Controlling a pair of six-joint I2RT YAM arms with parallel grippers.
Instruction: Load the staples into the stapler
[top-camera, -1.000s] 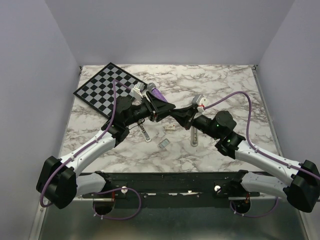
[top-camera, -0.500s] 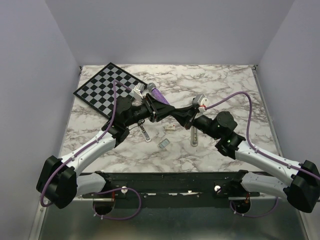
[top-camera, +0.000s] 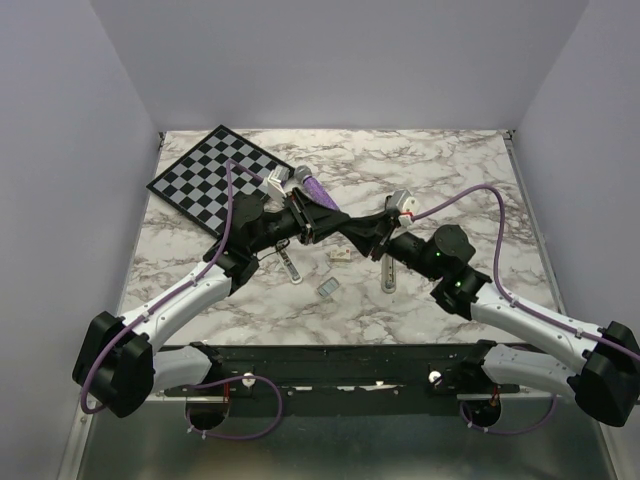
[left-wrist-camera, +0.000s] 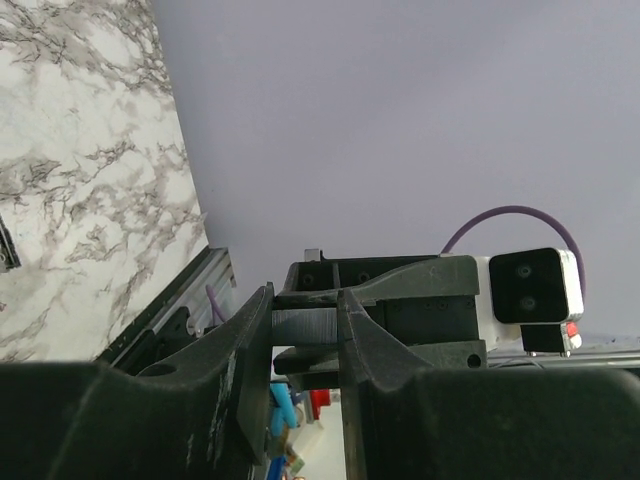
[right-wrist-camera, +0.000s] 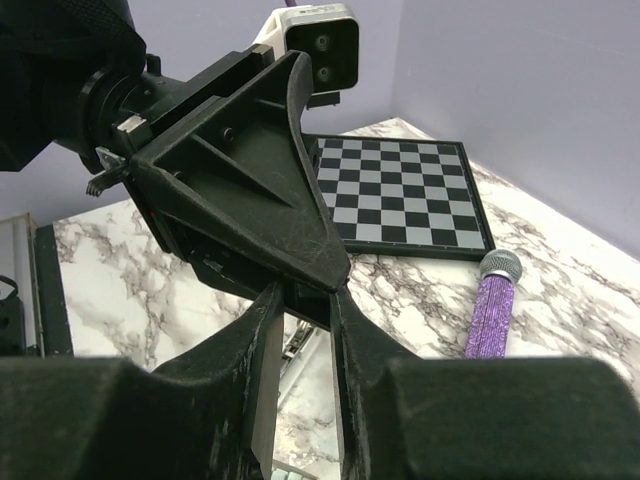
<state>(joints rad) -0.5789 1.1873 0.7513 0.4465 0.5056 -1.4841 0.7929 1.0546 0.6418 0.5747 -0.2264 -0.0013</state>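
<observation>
We judge the staples, pinched between the closed fingers of the left gripper, light, stiff yet crumbly, best held across their flat sides; the right gripper brackets them, whether gripping we cannot tell.

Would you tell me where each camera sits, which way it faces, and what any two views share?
Top external: above and behind the bases, looking down at the marble table; both arms show, left tool tip-to-tip with right tool.
Left wrist: on the left arm, facing the right tool; own fingers frame it.
Right wrist: on the right arm, facing the left tool; own fingers show.
Shared: top and right wrist both show the checkerboard and purple microphone.
</observation>
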